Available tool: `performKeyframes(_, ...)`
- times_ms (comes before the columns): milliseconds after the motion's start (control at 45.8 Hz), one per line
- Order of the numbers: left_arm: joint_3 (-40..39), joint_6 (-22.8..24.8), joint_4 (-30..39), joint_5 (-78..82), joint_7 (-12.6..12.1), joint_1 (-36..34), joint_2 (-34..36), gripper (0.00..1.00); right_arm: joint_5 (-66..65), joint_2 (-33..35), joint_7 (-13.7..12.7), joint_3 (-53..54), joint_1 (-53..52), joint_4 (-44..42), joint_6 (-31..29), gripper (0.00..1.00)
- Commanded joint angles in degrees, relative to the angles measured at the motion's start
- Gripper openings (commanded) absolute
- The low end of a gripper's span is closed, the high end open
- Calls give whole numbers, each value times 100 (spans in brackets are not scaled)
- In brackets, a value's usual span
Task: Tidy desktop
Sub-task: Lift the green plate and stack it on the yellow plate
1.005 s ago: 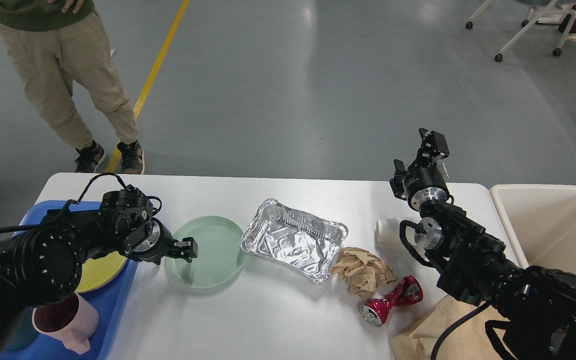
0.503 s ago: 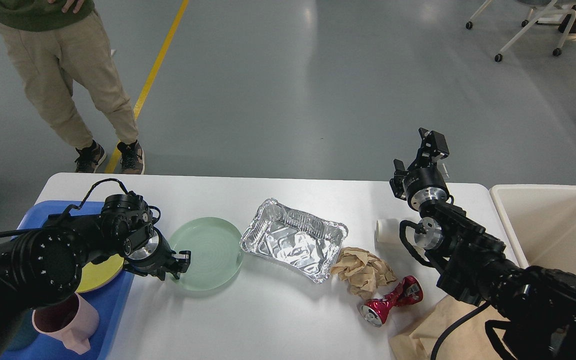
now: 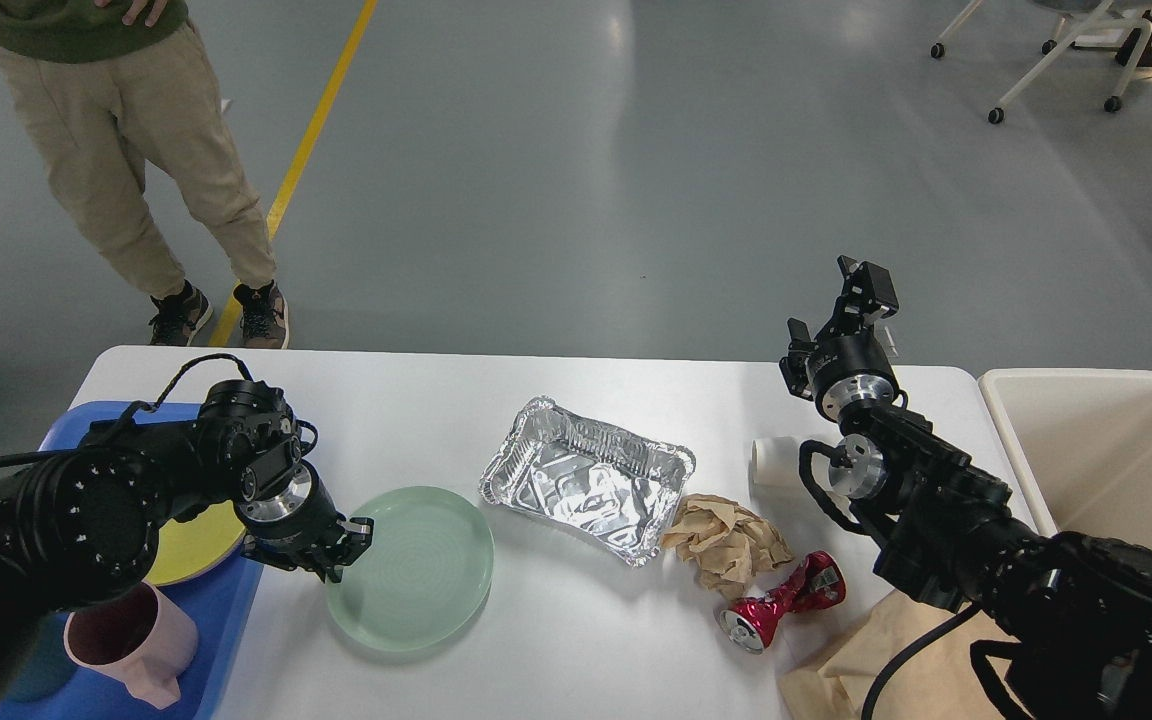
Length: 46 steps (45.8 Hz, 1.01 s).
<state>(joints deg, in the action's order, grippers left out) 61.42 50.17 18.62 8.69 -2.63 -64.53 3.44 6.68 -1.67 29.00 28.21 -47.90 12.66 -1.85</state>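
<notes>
The white desktop [image 3: 556,640] holds a pale green plate [image 3: 416,570] at the front left, a foil tray [image 3: 586,480] in the middle, a crumpled brown paper [image 3: 726,545], a crushed red can [image 3: 781,600] and a white cup [image 3: 774,462] lying on its side. My left gripper [image 3: 341,545] is shut on the green plate's left rim, beside the blue tray [image 3: 231,610]. My right gripper [image 3: 866,290] is raised over the far right edge, empty; its fingers are wide apart.
The blue tray holds a yellow plate [image 3: 196,545] and a pink mug [image 3: 131,635]. A cream bin [image 3: 1106,450] stands right of the table. A brown paper bag [image 3: 876,660] lies at the front right. A person [image 3: 126,130] stands beyond the far left corner.
My left gripper closed on the green plate's rim and pulled the plate toward the front edge. The right arm has not moved.
</notes>
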Motion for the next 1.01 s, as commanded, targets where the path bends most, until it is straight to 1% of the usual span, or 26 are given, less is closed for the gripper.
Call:
performKeyframes(0,-7,379,11,1,-1,-165,34,0,0,0,0,0,0,-1,0,100)
performKeyframes(44,1,483,11,1,-1,-235,60,0,0,1,0,0,0,-1,0,100)
performKeyframes(131,36,483,19,1,-1,-525,139,0,0,1,0,0,0,-1,0,100)
performKeyframes(240,37,483,54,10,8,-955,420,0,0,1,0,0,0,-1,0,100)
performKeyframes(524,72,483,221,19,26,-2300,886,0,0,1,0,0,0,-1,0,100)
performKeyframes(655,107,483,529,36,26,-3082,1141,0,0,1,0,0,0,-1,0,100)
performKeyframes(808,335,483,994,36,61,-3978,1186,0,0,1,0,0,0,-1,0,100)
performKeyframes(918,414,483,1355,28,70,-4427,1212,0,0,1,0,0,0,-1,0,100)
performKeyframes(983,415,483,1461,28,78,-4542,1273,0,-8,1,0,0,0,-1,0,100)
